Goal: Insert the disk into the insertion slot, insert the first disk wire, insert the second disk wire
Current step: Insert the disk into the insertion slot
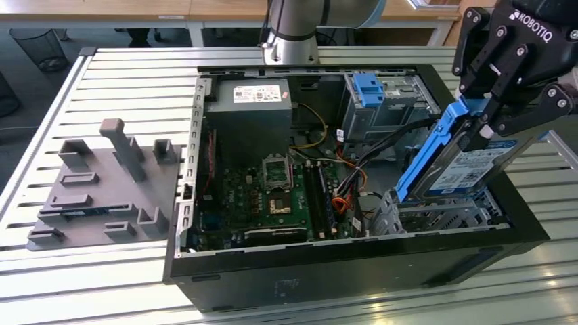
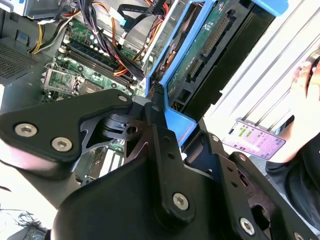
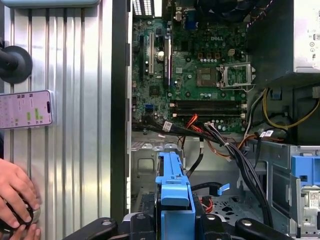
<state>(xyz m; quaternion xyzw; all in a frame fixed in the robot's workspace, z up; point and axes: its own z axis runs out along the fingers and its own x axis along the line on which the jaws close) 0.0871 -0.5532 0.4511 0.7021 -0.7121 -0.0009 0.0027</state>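
The gripper (image 2: 172,117) looms closest in the second wrist view, its black fingers (image 2: 157,125) pinching the blue carrier of the disk (image 2: 200,55), whose green circuit-board underside faces the lens; in the exterior view the gripper (image 1: 474,132) hangs at about three o'clock, clamped on the disk (image 1: 461,169), a flat silver-grey drive with a white-and-blue label framed in bright blue plastic; the disk is tilted steeply, upper end in the fingers, lower end at the mouth of the slot (image 1: 442,217), a perforated silver cage at four o'clock inside the open case (image 1: 361,271); whether disk and slot touch cannot be told; the motherboard (image 1: 271,189) lies at the case's centre, cables (image 1: 361,162) looping between it and the slot; a grey fixture (image 1: 99,183) sits on the slatted table (image 1: 118,81) at nine o'clock; in the first wrist view a hand (image 3: 15,195) rests near a phone (image 3: 25,109).
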